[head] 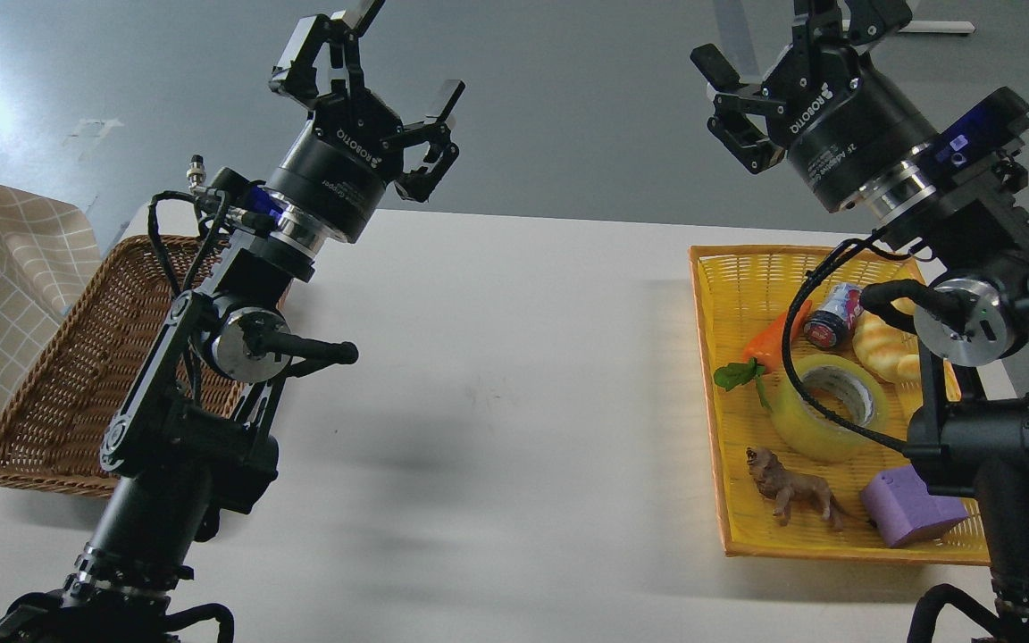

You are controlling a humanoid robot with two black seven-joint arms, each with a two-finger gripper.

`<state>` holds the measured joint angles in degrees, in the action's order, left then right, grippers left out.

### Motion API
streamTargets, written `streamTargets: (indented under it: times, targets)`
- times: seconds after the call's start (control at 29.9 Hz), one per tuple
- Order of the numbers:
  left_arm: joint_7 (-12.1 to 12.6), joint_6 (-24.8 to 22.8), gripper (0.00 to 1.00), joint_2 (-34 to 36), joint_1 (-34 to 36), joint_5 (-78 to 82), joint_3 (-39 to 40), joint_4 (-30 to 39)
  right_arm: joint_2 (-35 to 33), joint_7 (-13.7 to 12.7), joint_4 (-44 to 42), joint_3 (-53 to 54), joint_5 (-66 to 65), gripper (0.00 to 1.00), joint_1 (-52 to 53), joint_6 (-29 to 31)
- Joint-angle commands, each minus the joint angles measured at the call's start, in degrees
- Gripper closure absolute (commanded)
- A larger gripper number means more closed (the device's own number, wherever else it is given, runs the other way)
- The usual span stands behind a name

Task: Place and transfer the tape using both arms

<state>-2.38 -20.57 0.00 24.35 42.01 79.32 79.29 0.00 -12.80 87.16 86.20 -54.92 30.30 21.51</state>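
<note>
Tape (pixel 829 406) in yellow basket (pixel 733 295)

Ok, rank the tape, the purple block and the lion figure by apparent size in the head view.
1. tape, clearly the largest.
2. purple block.
3. lion figure, close to the block; part of the block is hidden behind the right arm, so this order is unsure.
</note>
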Motion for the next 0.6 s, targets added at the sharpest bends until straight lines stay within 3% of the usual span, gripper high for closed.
streamTargets:
  times: [0.0,0.57]
  targets:
    - [0.0,0.09,0.02,0.0,0.0,0.0,-0.04,-0.01,0.0,-0.03,0.03,0.11,0.07,0.01,-0.07,0.03]
    - [0.0,0.62,0.02,0.0,0.0,0.0,0.05,-0.01,0.0,-0.03,0.03,0.19,-0.02,0.01,-0.07,-0.06]
